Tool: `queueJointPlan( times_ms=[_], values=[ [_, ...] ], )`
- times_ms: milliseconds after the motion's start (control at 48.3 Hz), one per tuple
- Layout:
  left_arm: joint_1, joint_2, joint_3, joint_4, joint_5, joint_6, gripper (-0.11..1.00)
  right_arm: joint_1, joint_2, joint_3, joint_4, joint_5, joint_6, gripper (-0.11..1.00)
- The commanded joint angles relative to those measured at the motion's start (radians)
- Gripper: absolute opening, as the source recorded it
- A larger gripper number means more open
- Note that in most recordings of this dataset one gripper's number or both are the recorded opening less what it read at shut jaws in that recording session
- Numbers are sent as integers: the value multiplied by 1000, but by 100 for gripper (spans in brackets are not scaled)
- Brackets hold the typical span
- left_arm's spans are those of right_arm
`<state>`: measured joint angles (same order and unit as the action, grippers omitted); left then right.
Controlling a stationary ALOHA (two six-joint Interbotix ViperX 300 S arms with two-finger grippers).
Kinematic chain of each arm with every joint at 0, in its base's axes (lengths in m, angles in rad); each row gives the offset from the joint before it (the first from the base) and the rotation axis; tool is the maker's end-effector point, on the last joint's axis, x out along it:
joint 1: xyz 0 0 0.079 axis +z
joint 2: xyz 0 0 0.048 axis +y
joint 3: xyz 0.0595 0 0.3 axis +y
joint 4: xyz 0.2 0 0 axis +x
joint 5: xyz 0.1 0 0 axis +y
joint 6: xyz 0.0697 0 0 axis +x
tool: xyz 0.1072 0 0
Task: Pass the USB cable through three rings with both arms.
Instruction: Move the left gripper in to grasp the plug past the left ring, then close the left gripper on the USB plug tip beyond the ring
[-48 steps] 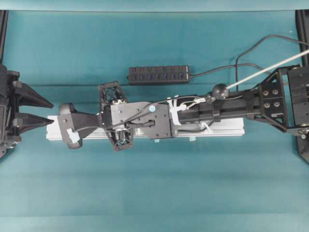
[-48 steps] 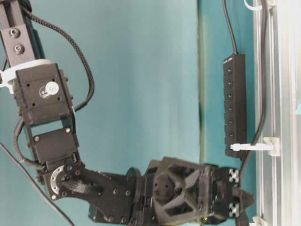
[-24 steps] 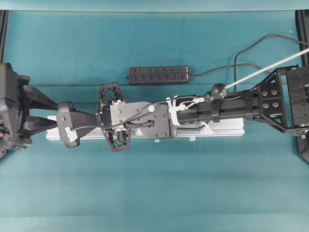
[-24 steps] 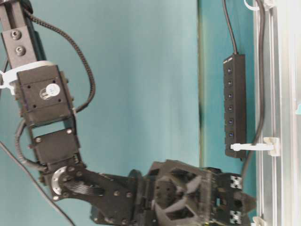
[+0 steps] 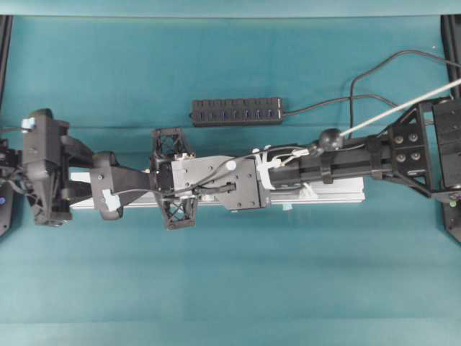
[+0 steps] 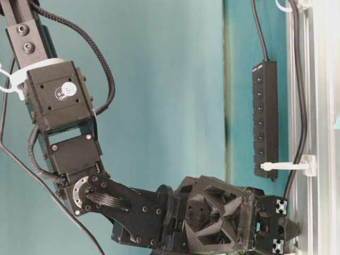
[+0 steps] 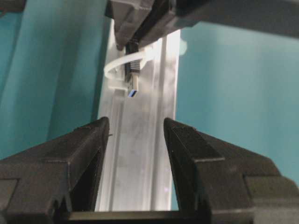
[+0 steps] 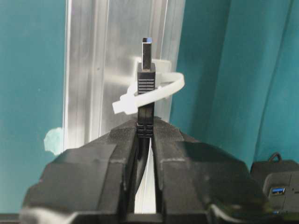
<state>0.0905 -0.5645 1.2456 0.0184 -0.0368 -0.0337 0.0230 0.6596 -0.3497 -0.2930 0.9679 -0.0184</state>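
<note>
right gripper (image 8: 145, 140) jaws pinched tight on the usb cable (image 8: 145, 95), just behind the plug, whose silver tip pokes through a white ring (image 8: 154, 95) on the aluminium rail (image 8: 88, 60). left gripper (image 7: 135, 140) jaws spread wide, straddling the rail, nothing between them, facing the plug tip. seen overhead, both grippers sit close at the rail's left end; hub bar (image 5: 236, 112) lies behind it.

Black multi-port hub bar (image 5: 236, 112) lying on teal cloth (image 5: 230, 281), its cable (image 5: 324, 104) trailing rightward, long silver aluminium rail (image 5: 338, 193) lying just below, parallel
</note>
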Motion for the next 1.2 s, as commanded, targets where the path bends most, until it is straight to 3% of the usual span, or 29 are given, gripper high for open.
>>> queueJointPlan(
  times_ms=[0, 186, 476, 808, 1181],
  values=[
    [11, 29, -12, 3, -17, 3, 51, -3, -9, -2, -3, -14, 12, -8],
    [40, 104, -3, 2, -51, 3, 51, -9, -18, 23, -3, -66, 12, -8],
    [41, 158, 0, 2, -245, 8, 51, -11, -35, 67, -3, -114, 14, -8],
    [41, 233, 67, 2, -460, 8, 38, -11, -55, 115, 3, -150, 15, -8],
    [41, 364, -17, 2, -482, 8, 31, -8, -58, 124, 5, -172, 48, -8]
  ],
)
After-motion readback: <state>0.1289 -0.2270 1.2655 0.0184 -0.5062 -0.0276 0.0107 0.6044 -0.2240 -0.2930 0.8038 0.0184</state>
